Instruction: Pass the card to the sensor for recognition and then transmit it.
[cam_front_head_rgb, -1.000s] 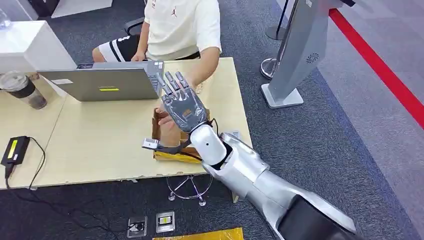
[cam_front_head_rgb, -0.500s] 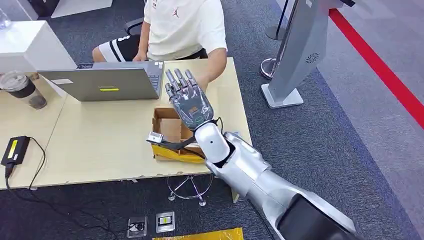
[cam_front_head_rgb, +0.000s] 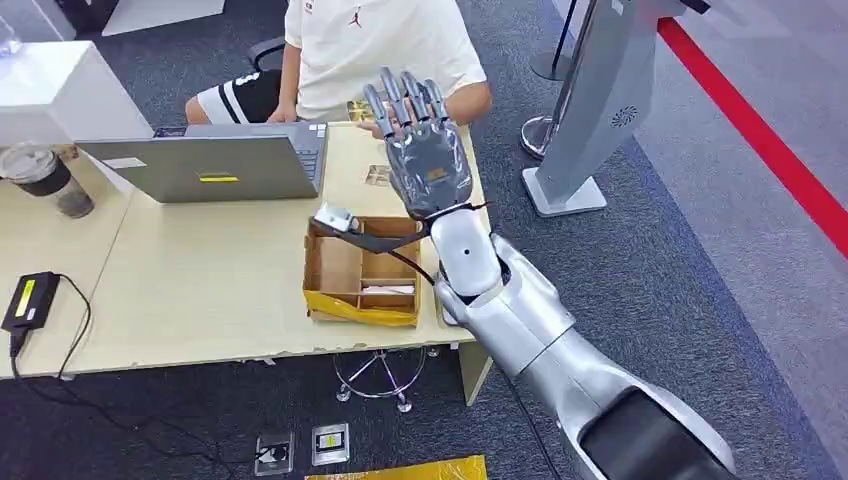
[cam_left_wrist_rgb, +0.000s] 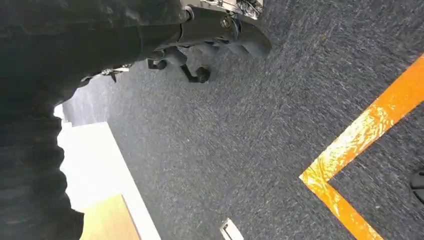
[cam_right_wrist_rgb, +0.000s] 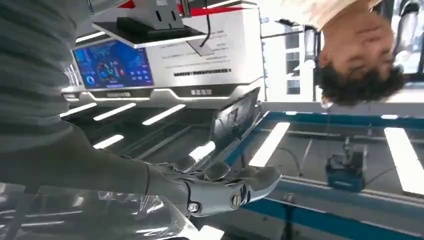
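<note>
Above table (cam_front_head_rgb: 200, 290) far edge | right robot hand (cam_front_head_rgb: 425, 160) raised, fingers straight, apart | grasp: cannot tell

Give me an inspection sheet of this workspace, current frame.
Surface: beige table.
Job's things: gold card at the table's far edge; grey kiosk stands right of the table.
Clutter: laptop, cardboard box, drink cup.
Hands: right robot hand raised, fingers straight, contents unclear; left robot hand too dark to read.
Cables: power adapter with cord, table's left end.
Surroundings: seated person, grey carpet, red floor line.
</note>
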